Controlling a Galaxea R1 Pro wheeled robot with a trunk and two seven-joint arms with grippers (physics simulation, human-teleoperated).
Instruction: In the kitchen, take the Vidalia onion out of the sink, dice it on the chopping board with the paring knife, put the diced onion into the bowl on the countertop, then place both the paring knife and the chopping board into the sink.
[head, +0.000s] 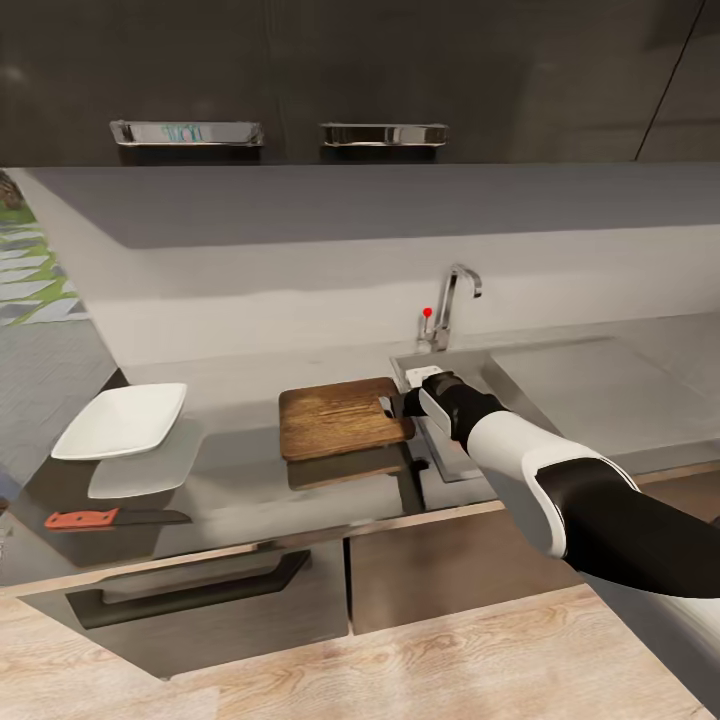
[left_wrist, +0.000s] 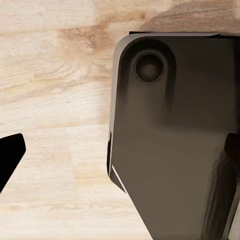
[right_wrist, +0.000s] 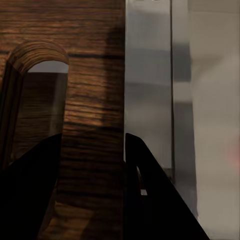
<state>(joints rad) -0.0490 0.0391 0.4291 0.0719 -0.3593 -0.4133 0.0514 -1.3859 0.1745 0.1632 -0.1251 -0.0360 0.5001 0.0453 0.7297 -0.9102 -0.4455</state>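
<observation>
The chopping board (head: 335, 418) hangs a little above the dark countertop (head: 250, 490), with its reflection under it, just left of the sink (head: 405, 368). My right gripper (head: 400, 405) is shut on the board's right end. In the right wrist view, the fingers (right_wrist: 150, 190) of my right gripper (right_wrist: 92, 140) clamp the wood (right_wrist: 90, 75) between the handle slot and the edge. The white bowl (head: 125, 418) sits at the far left. The paring knife (head: 110, 518) lies in front of it near the counter's edge. My left gripper (left_wrist: 120, 155) is open over the floor. The onion is out of view.
A steel faucet (head: 450, 300) with a red knob stands behind the sink. My right forearm (head: 560, 490) covers most of the basin. Cabinets with handles (head: 185, 132) hang overhead. Grey drawers (head: 200, 590) front the counter. The robot's dark base (left_wrist: 170, 140) is below the left gripper.
</observation>
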